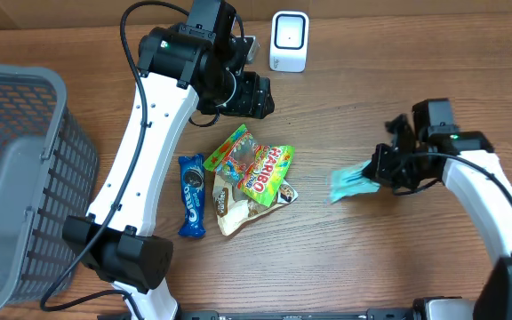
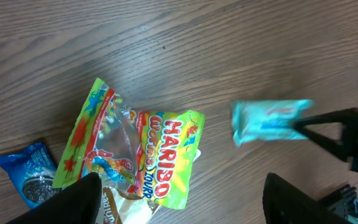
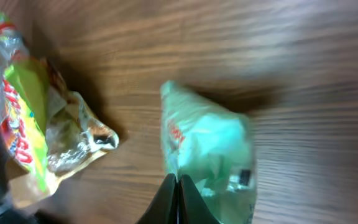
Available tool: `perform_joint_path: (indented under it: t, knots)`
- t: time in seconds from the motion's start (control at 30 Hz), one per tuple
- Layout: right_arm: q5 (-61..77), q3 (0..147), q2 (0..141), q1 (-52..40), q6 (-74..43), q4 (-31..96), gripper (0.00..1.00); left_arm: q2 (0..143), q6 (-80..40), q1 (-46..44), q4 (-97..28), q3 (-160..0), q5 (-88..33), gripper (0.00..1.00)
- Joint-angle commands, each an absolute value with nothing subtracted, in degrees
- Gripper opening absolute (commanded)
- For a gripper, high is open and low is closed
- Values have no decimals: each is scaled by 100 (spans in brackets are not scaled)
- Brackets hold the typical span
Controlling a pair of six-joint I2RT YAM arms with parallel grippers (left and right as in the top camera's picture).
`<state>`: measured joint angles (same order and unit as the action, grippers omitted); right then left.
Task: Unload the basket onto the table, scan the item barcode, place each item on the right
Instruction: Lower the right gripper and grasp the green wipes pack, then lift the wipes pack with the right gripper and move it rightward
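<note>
Wood-grain table point(image 1: 372, 98). Grey basket point(image 1: 16, 178) far left of scanner point(image 1: 289, 41). Teal packet point(image 1: 350, 182) lower right of scanner, right fingers point(image 3: 166, 200) clamped on it. Left fingers point(image 2: 294, 200) apart, just below-left of scanner.

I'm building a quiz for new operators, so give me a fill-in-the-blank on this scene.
The teal packet is pinched by the ____ gripper.
The left gripper hangs ____, holding nothing.
The blue Oreo pack lies between the Haribo bag and a grey ____.
Missing: right; open; basket.
</note>
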<state>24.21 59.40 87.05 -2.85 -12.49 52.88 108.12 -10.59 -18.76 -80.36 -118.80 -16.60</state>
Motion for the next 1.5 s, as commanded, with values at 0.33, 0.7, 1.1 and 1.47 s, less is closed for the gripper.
perform_joint_path:
  t: [0.33, 0.7, 1.1, 1.47]
  knots:
    - [-1100, 6307, 8103, -2078, -2493, 5739, 4, 10847, -1072, -1920, -8038, -11898, -1326, 73]
    - [156, 6300, 8114, -910, -3457, 5918, 83, 10847, -1074, -1920, -8034, -11898, -1313, 76]
    - [1236, 5693, 8989, 1131, -2351, 5524, 89, 10847, -1074, -1920, -8031, -11898, -1280, 91]
    - [1232, 5605, 9738, 1085, -2241, 4823, 69, 10847, -1074, -1920, -7990, -11898, -1245, 90]
